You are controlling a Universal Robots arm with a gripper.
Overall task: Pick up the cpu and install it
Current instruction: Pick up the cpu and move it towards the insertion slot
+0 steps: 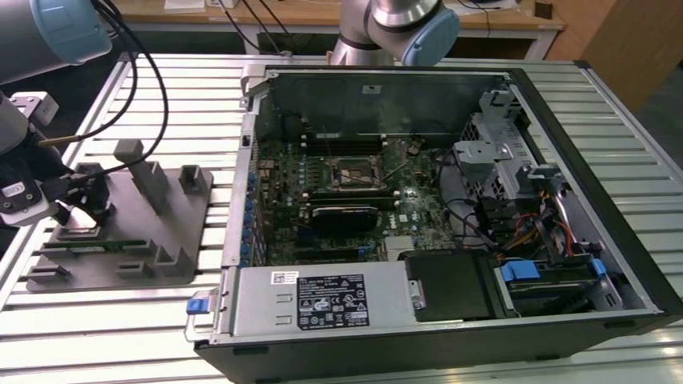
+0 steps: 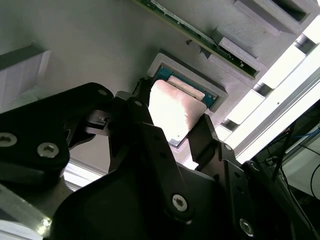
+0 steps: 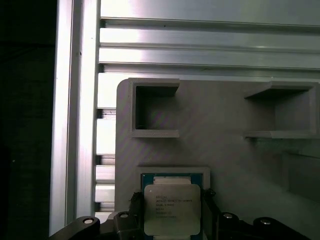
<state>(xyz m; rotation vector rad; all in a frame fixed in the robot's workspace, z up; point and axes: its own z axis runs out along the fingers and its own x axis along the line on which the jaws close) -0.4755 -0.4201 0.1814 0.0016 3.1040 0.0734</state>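
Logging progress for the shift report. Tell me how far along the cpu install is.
Done: the gripper is at the grey tray, around the cpu. In hand: the pickup; the cpu sits at its tray pocket, and a firm grip cannot be confirmed. Left: the whole install; the motherboard socket in the open computer case has not received the cpu yet.

silver arm (image 1: 376,18), pale blue caps (image 1: 431,38), black gripper (image 2: 172,120).

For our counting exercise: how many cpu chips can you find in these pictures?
1. The cpu is gripped by the gripper at its recess in the grey tray; others may be hidden inside the computer case.
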